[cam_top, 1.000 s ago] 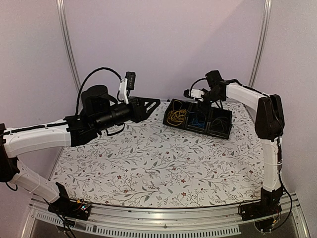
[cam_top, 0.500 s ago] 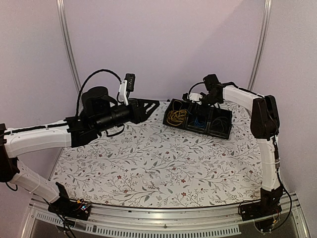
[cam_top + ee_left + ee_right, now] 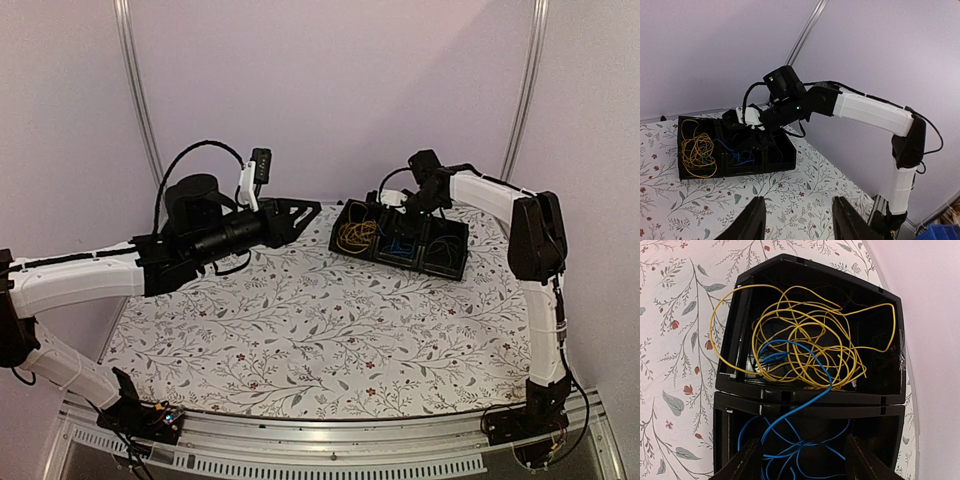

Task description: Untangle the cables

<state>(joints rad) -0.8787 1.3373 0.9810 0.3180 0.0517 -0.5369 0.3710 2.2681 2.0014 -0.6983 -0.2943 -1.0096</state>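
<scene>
Item: yellow cables (image 3: pixel 805 347), a loose tangle filling the end compartment of the black tray (image 3: pixel 810 399). With them: blue cable (image 3: pixel 790 437), coiled in the adjoining middle compartment, one loop crossing the divider and lying among the yellow. The tray has three compartments and sits at the far edge of the floral table (image 3: pixel 330 330), right of centre. Over the blue compartment: right gripper (image 3: pixel 805 460), fingers parted, empty. Near the tray's yellow end, held above the table: left gripper (image 3: pixel 799 220), fingers parted, empty.
</scene>
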